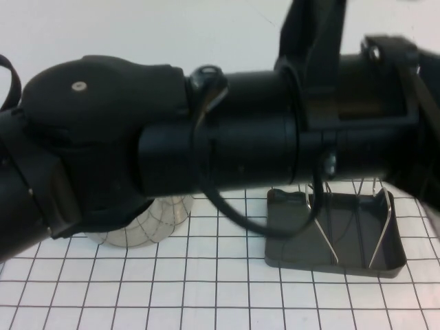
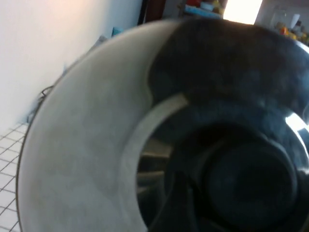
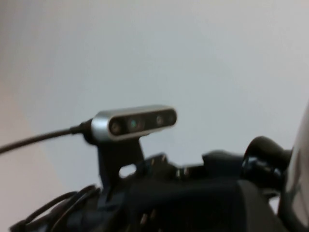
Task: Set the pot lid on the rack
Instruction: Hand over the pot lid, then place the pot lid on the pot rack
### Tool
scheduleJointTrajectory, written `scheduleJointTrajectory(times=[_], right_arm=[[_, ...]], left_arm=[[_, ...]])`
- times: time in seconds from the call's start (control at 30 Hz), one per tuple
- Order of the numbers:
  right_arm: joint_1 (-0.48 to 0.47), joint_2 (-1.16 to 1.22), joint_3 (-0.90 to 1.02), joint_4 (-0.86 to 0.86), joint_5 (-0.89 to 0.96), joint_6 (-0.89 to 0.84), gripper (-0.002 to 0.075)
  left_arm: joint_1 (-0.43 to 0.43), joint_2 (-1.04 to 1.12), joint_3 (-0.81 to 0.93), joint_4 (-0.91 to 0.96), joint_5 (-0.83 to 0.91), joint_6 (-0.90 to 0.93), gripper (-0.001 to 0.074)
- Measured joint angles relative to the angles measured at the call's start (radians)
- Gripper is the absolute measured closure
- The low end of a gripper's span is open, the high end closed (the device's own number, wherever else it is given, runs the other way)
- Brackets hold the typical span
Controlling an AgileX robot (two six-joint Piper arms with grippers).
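In the high view, most of the frame is filled by a black robot arm (image 1: 206, 137) stretched across from left to right, very close to the camera; a black cable (image 1: 227, 206) is looped beneath it; below the arm, the white gridded table (image 1: 206, 289) is seen; on it, at the right, the rack (image 1: 333, 230) is standing, a dark grey tray with two bent silver wire loops rising from it; nothing is seen resting between the loops; at the left, under the arm, a pale, shiny curved surface (image 1: 148, 223) with the grid reflected in it is partly shown, and whether it belongs to the pot or to the lid cannot be told; neither gripper is visible in this view.

In the left wrist view, the pot lid (image 2: 82, 145) is seen very close, its brushed steel dome filling the frame; its black round knob (image 2: 251, 179) lies toward the lower right of the picture; a strip of the gridded table shows at the edge; the left gripper itself is not made out, so whether its pincer is spread or pinching the lid cannot be told.

In the right wrist view, a silver camera bar (image 3: 133, 123) on a black bracket is shown against a plain pale wall, with dark arm parts below; the right gripper is not seen.
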Motion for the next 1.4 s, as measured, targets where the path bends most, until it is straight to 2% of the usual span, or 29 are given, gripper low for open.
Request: scheduleJointTrajectory(times=[0.07, 0.1, 0.17, 0.23, 0.3, 0.4, 0.53, 0.57, 0.67, 0.8, 0.97, 1.23, 1.4], right_arm=[[0.0, 0.0, 0.0, 0.0, -0.02, -0.033, 0.0606], [0.0, 0.002, 0.0, 0.0, -0.026, -0.047, 0.0606], [0.0, 0.002, 0.0, 0.0, -0.039, -0.09, 0.0606], [0.0, 0.008, 0.0, 0.0, -0.043, -0.124, 0.0606], [0.0, 0.027, 0.0, 0.0, -0.041, -0.142, 0.0606], [0.0, 0.093, 0.0, -0.007, -0.016, -0.157, 0.0606], [0.0, 0.223, 0.0, -0.014, 0.013, -0.238, 0.0606], [0.0, 0.26, 0.0, -0.014, 0.013, -0.267, 0.0606], [0.0, 0.369, -0.002, -0.014, 0.017, -0.355, 0.0606], [0.0, 0.512, -0.023, -0.014, 0.034, -0.434, 0.0606], [0.052, 0.605, -0.064, -0.014, 0.005, -0.508, 0.0606], [0.319, 0.682, -0.151, -0.002, -0.247, -0.607, 0.0606], [0.503, 0.814, -0.214, 0.012, -0.424, -0.682, 0.0606]], left_arm=[[-0.005, 0.0, 0.0, 0.079, 0.005, -0.023, 0.0131], [-0.007, 0.0, 0.0, 0.129, 0.005, -0.043, 0.0108], [-0.007, -0.002, 0.0, 0.253, 0.007, -0.094, 0.0099], [0.001, -0.015, 0.0, 0.412, 0.011, -0.17, 0.0129], [0.012, -0.035, 0.0, 0.584, 0.029, -0.302, 0.0193], [0.038, -0.074, 0.0, 0.891, 0.099, -0.565, 0.0345], [0.067, -0.118, 0.0, 1.309, 0.279, -0.885, 0.0619], [0.074, -0.129, 0.0, 1.392, 0.339, -0.944, 0.066], [0.084, -0.158, 0.0, 1.557, 0.503, -1.076, 0.0713], [0.083, -0.227, 0.044, 1.632, 0.57, -1.142, 0.073], [0.083, -0.393, 0.18, 1.636, 0.494, -1.228, 0.0734], [0.083, -0.628, 0.419, 1.657, 0.341, -1.364, 0.0736], [0.083, -0.711, 0.542, 1.659, 0.257, -1.409, 0.0736]])
